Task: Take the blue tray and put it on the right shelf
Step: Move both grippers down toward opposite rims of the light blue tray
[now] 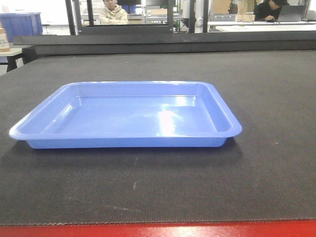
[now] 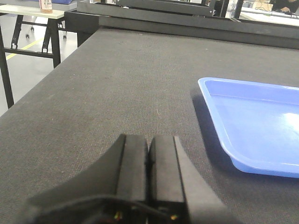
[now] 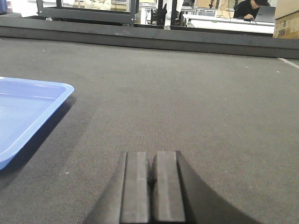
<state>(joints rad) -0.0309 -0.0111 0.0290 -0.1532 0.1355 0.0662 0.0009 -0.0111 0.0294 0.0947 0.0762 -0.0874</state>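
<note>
The blue tray [image 1: 126, 116] lies flat and empty on the dark mat [image 1: 266, 163], glossy with a flared rim. In the left wrist view the blue tray [image 2: 257, 123] is to the right of my left gripper [image 2: 148, 139], which is shut with nothing between its pads and hovers low over the mat. The right wrist view has the blue tray [image 3: 21, 112] at the left edge, well apart from my right gripper [image 3: 151, 155], also shut and empty. Neither gripper shows in the front view. The right shelf is out of view.
A red table edge [image 1: 158, 229] runs along the near side of the mat. A black frame rail [image 1: 163, 42] borders its far side. A dark blue bin [image 1: 20, 24] stands at the back left. A side table [image 2: 32, 23] stands off the mat's left edge.
</note>
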